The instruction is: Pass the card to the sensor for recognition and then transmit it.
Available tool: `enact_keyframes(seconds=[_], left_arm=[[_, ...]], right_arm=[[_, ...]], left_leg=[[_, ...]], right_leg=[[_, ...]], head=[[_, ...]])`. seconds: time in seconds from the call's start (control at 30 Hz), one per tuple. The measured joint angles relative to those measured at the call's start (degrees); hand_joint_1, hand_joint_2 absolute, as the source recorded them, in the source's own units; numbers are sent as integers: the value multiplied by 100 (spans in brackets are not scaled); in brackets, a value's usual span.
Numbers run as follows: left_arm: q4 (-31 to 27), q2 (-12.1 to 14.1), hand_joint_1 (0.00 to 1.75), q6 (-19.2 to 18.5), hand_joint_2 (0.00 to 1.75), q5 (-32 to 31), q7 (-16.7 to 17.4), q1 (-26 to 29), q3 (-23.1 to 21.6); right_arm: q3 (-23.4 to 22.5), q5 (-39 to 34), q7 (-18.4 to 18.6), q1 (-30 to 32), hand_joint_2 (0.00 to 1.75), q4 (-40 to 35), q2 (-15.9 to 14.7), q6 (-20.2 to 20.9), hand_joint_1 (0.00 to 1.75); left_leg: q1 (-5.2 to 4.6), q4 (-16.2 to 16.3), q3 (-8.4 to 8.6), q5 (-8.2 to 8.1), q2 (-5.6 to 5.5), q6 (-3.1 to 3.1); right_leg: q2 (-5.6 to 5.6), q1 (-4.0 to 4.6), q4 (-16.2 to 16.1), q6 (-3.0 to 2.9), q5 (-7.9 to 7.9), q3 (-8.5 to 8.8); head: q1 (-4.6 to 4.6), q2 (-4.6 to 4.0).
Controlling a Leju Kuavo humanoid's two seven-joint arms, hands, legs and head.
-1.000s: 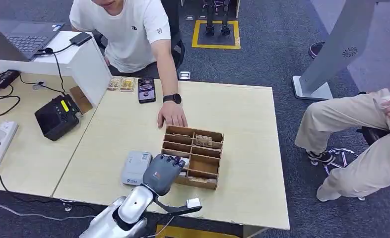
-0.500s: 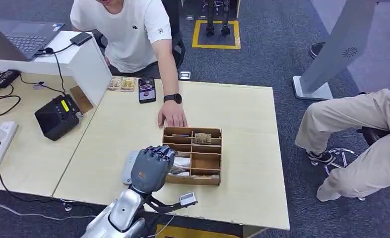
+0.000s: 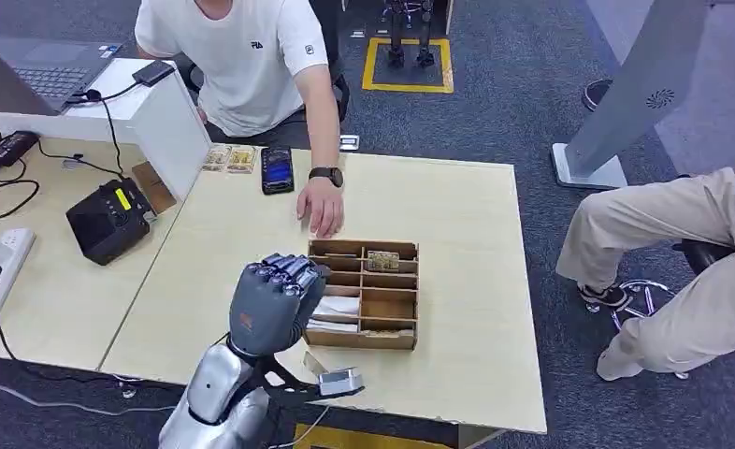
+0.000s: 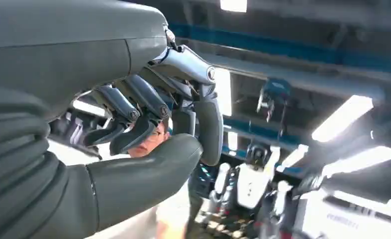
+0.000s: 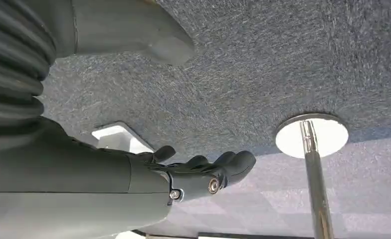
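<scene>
A: Where is the left hand point(image 3: 275, 304)?
B: Raised at the wooden tray's point(image 3: 386, 329) left edge, fingers point(image 4: 134, 134) curled, nothing visibly held. White cards point(image 3: 338, 307) lie in the tray's left compartments.
A: The right hand point(image 5: 198, 174)?
B: Over carpet, fingers loosely apart.

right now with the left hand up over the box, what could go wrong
No card shows in the curled left hand, so the grasp may have missed. The person's hand rests on the table just beyond the wooden box; a forward swing could strike it.
</scene>
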Motion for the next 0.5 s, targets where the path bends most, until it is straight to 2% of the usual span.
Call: enact_keyframes(seconds=[0.03, 0.1, 0.13, 0.17, 0.2, 0.33, 0.5], left_arm=[[11, -153, 175, 0, 175, 286, -242, -11, 199], [54, -402, 171, 0, 175, 641, -486, -27, 514], [77, -496, 148, 0, 175, 670, -490, -25, 612], [98, -557, 14, 0, 175, 657, -490, -27, 688], [114, -600, 0, 0, 175, 620, -510, -24, 749], [164, -666, 0, 7, 175, 504, -665, 0, 941], [208, -657, 0, 7, 175, 552, -777, 4, 952]], right_arm=[[0, -15, 2, 0, 175, 2, 0, 0, 0], [0, -59, 2, 0, 175, 4, 0, 0, 0], [0, -61, 2, -1, 175, 4, 0, 0, 0], [0, -61, 9, -1, 175, 7, 0, 0, 0], [0, -59, 9, -1, 175, 11, 0, 0, 0], [0, -57, 11, -2, 175, 20, 0, 0, 0], [0, -52, -4, -5, 175, 61, 0, 0, 0]], left_leg=[[0, 0, 1, 0, 1, 0], [0, 1, 2, 0, 1, 0], [0, 1, 2, 0, 0, 0], [0, 0, 1, 0, -1, 0], [1, 0, 1, 0, -1, 0], [2, 0, 3, 0, 1, 0], [2, -1, -1, 0, 0, 0]], right_leg=[[1, 0, 0, 0, 0, 0], [0, 0, 0, 0, 0, 0], [-1, 0, 0, 0, 0, 0], [-1, 0, 0, 0, 0, 0], [-1, 0, 0, 0, 0, 0], [2, 0, 0, -1, 0, -1], [-1, 1, 1, -1, -1, -1]], head=[[0, 0], [0, 0], [0, 0], [0, 0], [0, 0], [-2, 0], [0, 0]])
